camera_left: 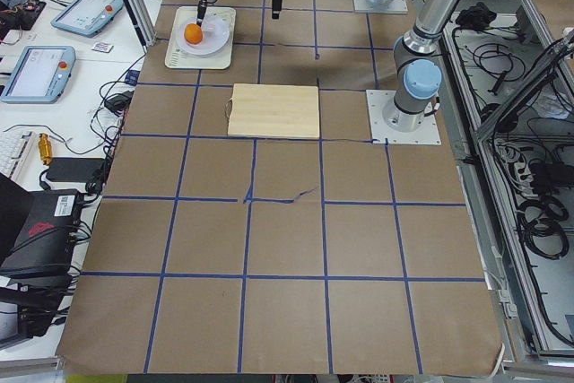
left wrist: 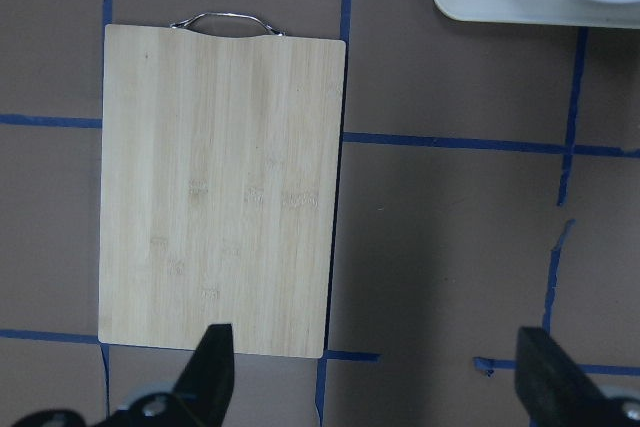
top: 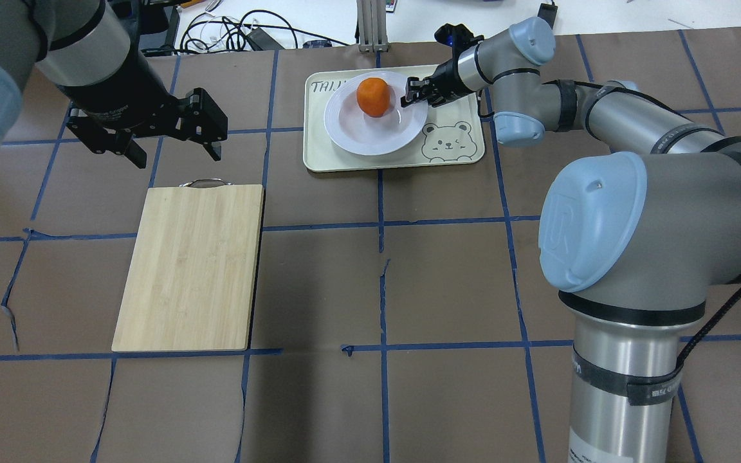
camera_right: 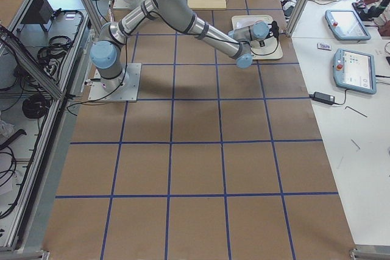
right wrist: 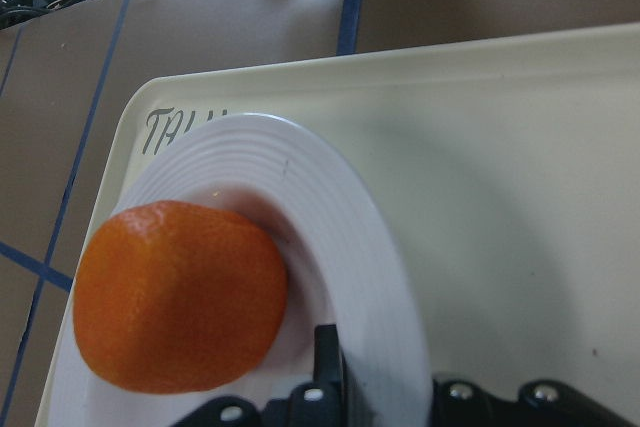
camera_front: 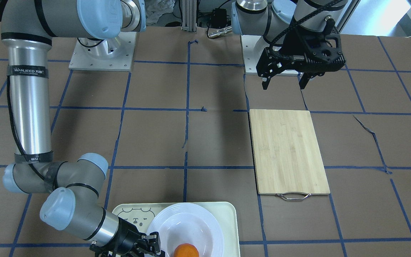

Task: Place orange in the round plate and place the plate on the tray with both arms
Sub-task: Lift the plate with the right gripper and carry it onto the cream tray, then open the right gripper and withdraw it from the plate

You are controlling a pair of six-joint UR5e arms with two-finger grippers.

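The orange (top: pixel 373 96) (camera_front: pixel 186 251) (right wrist: pixel 180 297) lies in the sunken centre of the round plate (top: pixel 370 138) (camera_front: pixel 187 221) (right wrist: pixel 340 227). The plate rests on the cream tray (top: pixel 345 161) (camera_front: pixel 227 221) (right wrist: pixel 500 167) at the table's far side. My right gripper (top: pixel 410 93) (camera_front: pixel 153 246) is at the plate's right rim, shut on it, with one black finger (right wrist: pixel 326 367) lying on the ridged rim. My left gripper (top: pixel 174 154) (camera_front: pixel 285 85) (left wrist: pixel 380 387) hangs open and empty above the table, high up near the cutting board's right edge, well away from the tray.
A bamboo cutting board (top: pixel 190 267) (camera_front: pixel 287 150) (left wrist: pixel 220 187) with a metal handle (top: pixel 203 183) lies on the left half of the brown, blue-taped table. Cables and tablets lie past the far table edge behind the tray.
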